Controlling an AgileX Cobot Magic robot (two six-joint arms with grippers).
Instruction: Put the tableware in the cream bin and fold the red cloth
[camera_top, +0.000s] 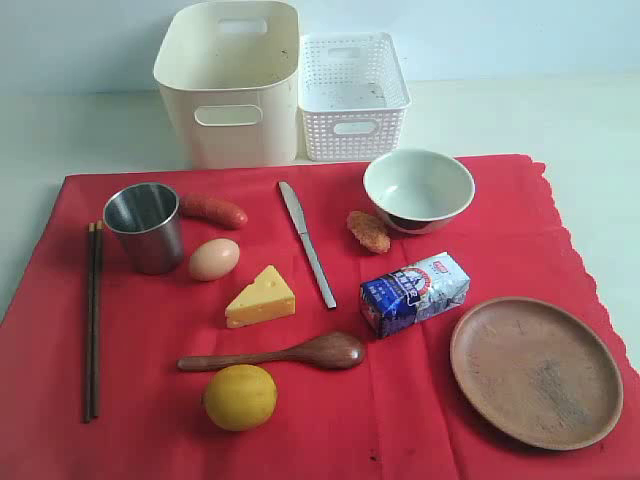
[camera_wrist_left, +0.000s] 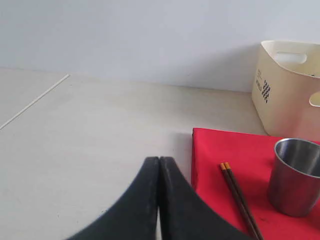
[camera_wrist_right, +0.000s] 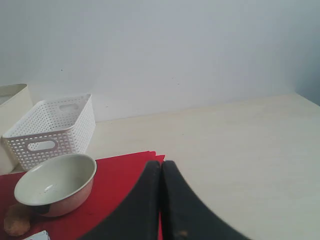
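On the red cloth (camera_top: 140, 330), the dark wooden chopsticks (camera_top: 92, 320) lie at the far left of the frame, long axis running top to bottom, steel cup (camera_top: 146, 226) beside them. The left gripper (camera_wrist_left: 159, 163) — pressed together, empty, raised beside that edge — looks nearer; the right gripper (camera_wrist_right: 160, 166) is pressed together too. The cream bin (camera_top: 230, 125) waits upper centre-left.
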